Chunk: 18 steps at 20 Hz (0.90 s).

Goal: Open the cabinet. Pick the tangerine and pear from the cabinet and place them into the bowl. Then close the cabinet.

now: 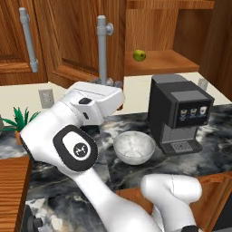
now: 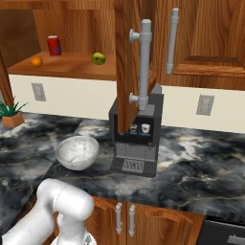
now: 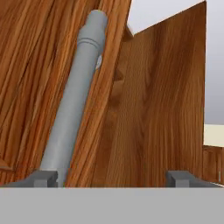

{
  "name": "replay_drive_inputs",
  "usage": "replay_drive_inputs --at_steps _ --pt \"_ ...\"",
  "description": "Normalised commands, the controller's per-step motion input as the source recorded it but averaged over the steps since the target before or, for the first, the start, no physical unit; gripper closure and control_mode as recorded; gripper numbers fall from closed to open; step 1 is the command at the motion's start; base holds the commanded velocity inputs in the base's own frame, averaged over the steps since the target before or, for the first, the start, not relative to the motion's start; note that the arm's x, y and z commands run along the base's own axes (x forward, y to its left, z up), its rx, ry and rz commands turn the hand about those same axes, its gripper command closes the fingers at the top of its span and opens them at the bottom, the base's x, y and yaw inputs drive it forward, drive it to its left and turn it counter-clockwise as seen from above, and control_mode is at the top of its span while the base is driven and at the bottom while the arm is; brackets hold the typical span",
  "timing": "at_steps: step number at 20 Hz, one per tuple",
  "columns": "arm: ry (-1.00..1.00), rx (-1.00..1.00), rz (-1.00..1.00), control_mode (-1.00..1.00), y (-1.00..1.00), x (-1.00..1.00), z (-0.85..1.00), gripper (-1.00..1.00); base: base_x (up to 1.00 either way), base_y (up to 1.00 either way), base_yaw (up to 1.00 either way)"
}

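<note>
Gripper (image 3: pixel 112 177) jaws stood apart beside the grey handle (image 3: pixel 72 105), cabinet (image 2: pixel 125 62) doors swung wide, exposing tangerine (image 2: pixel 36 61) and pear (image 2: pixel 98 58) for picking.

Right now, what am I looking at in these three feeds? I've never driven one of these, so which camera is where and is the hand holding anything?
The machine is a white robot arm on a driving base. Two feeds come from cameras behind it, left and right; the third looks along the gripper.

The cabinet stands open. On its shelf sit the tangerine, the pear and a red can.

On the dark marble counter are the empty bowl, a coffee machine and a small plant.

The jaws stand open beside the door's grey handle, holding nothing.
</note>
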Motion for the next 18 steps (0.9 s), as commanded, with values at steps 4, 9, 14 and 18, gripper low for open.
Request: replay_drive_inputs --at_steps 4,9,14,18 --pt "-0.08 0.12 0.0 -1.0 -0.75 -0.77 0.01 -1.0 0.0 0.0 0.0" --pt "-0.12 0.18 0.14 -1.0 -0.86 -0.56 0.07 -1.0 0.0 0.0 0.0" --pt "-0.05 0.21 0.26 -1.0 -0.97 -0.52 0.11 -1.0 0.0 0.0 0.0" --pt "0.0 0.18 0.33 -1.0 -0.89 -0.27 0.02 -1.0 0.0 0.0 0.0"
